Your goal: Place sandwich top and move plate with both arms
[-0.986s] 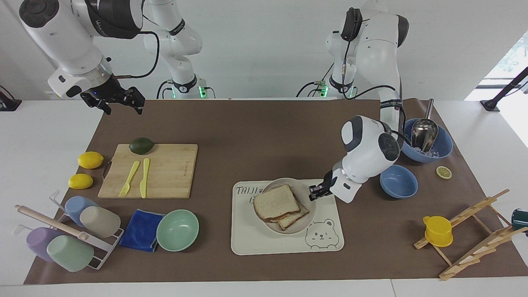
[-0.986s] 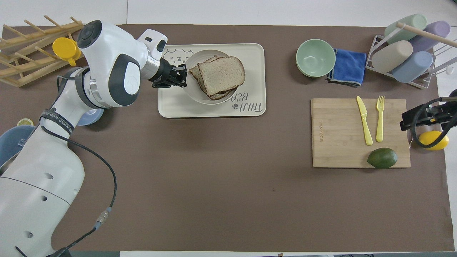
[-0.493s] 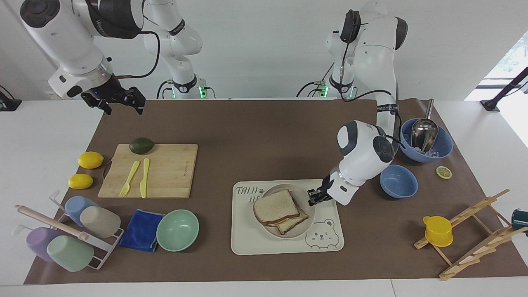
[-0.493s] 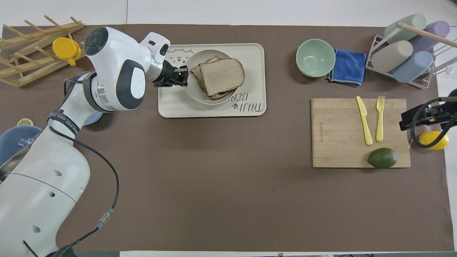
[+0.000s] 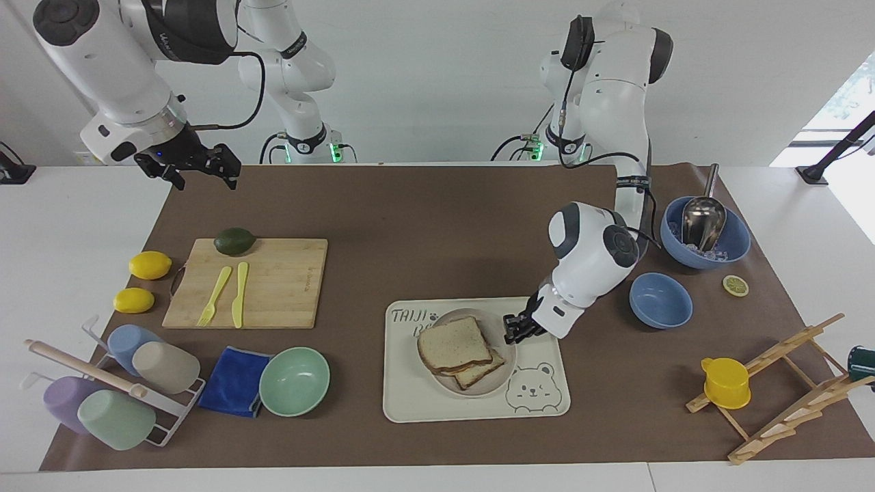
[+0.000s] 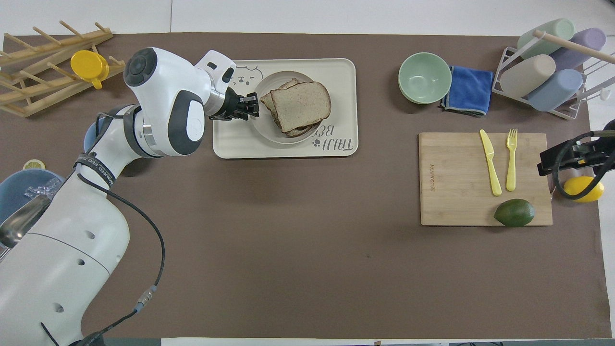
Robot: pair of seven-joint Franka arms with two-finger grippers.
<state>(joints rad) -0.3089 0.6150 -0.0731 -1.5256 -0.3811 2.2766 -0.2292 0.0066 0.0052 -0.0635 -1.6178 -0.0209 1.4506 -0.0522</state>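
The plate [image 5: 497, 380] sits on the cream bear-printed tray [image 5: 410, 404]. It carries a stacked sandwich with the sandwich top [image 5: 454, 344] uppermost, a pale speckled slice with a brown crust. My left gripper [image 5: 514, 329] is opening at the plate's rim, at the edge toward the left arm's end. In the overhead view the left gripper [image 6: 250, 105] meets the plate [image 6: 263, 124] beside the sandwich top [image 6: 301, 99]. My right gripper [image 5: 199, 171] waits open and empty, raised over the mat's corner at the right arm's end, and shows in the overhead view [image 6: 559, 162].
A cutting board [image 5: 273, 287] holds an avocado, a yellow fork and a knife. Two lemons [image 5: 149, 265] lie beside it. A mint-green bowl [image 5: 294, 381], a blue cloth and a cup rack stand farther out. Blue bowls [image 5: 660, 301], a yellow cup [image 5: 726, 383] and a wooden rack crowd the left arm's end.
My left gripper has shifted the plate and sandwich a little toward the right arm's end, and the left arm's elbow followed. The right arm has not moved.
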